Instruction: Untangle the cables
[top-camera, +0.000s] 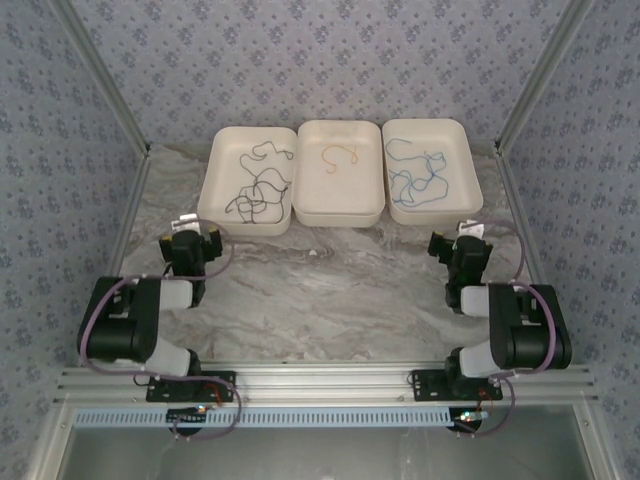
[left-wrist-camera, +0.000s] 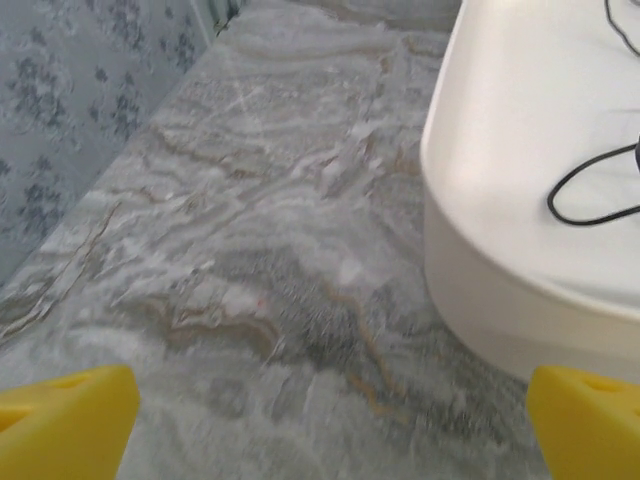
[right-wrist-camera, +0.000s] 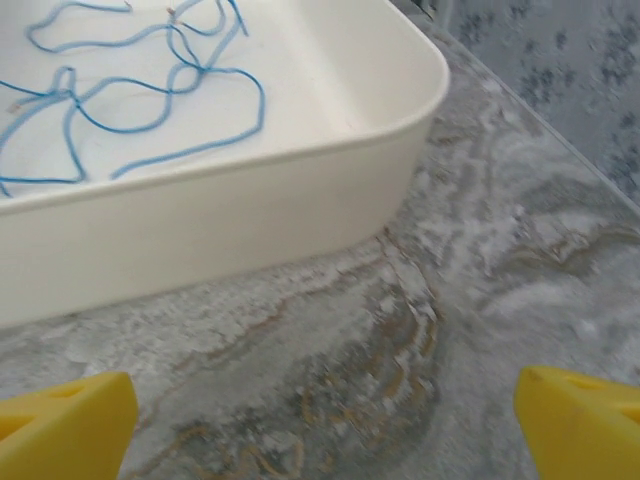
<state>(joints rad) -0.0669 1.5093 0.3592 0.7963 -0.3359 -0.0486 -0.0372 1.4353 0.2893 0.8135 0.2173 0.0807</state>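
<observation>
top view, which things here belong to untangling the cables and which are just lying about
For the job: black cables, orange cable, blue cables.
Just there: left tray, middle tray, right tray, each holding one colour; marble table.

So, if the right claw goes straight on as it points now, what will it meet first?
Most likely the near wall of the tray with the blue cables, which lies just ahead of the open right claw. Depth is unclear: it may touch the table first.
</observation>
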